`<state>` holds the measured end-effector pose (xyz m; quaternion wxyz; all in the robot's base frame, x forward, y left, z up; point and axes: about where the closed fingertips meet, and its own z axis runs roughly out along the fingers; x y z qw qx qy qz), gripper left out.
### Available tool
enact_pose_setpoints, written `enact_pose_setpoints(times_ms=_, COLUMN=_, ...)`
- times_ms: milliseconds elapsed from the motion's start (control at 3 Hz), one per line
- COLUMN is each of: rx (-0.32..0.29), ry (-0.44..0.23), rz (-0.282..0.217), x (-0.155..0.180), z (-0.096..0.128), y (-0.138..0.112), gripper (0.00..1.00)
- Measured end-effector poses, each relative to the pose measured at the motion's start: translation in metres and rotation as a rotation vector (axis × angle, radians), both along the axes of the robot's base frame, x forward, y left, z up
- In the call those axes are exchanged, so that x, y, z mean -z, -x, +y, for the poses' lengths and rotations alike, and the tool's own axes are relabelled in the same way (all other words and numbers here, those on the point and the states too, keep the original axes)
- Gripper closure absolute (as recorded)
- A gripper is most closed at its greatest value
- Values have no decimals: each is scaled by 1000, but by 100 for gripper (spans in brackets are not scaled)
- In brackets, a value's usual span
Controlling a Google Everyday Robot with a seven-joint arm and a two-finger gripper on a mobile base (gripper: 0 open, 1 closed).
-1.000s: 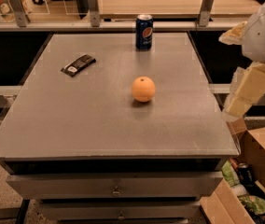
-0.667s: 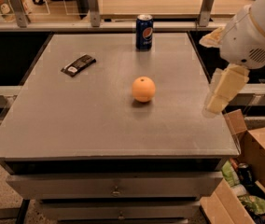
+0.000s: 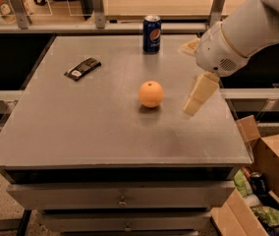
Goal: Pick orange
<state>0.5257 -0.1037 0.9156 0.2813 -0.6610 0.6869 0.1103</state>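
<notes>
Wrapper [image 3: 82, 69], black and flat, lies toward the far left of the counter [image 3: 80, 132]; it has not moved over the last second. Further right, at the back edge, a blue soda can [image 3: 152, 33] stands upright, also where it was. The orange [image 3: 151, 94] sits near the middle of the counter, nearer than the can and well apart from it, stem dimple facing up, untouched and unmoved. To its right hangs the gripper [image 3: 184, 80], and this is what has changed; a second ago it hung beyond the counter's right edge, and now it has swung leftward so that its lower pale finger is over the surface, near the orange but not touching it. The jaws stand wide, one finger high near the can's level and the other low beside the fruit, holding nothing. This reads as the approach step, with the grasp not yet begun; the gripper probably needs to travel further left and settle around the fruit. A cardboard box [image 3: 272, 181] of clutter sits on the floor at far right.
</notes>
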Motion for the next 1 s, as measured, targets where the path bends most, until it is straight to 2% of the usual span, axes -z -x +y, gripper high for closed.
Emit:
enact_pose_setpoints(times_ms=667, rx=-63, ry=-137, rz=12, x=37, z=51, y=-26, gripper=0)
enact_pose_setpoints(times_ms=1000, rx=-85, ry=-190, rz=26, x=53, z=66, y=-33, gripper=0)
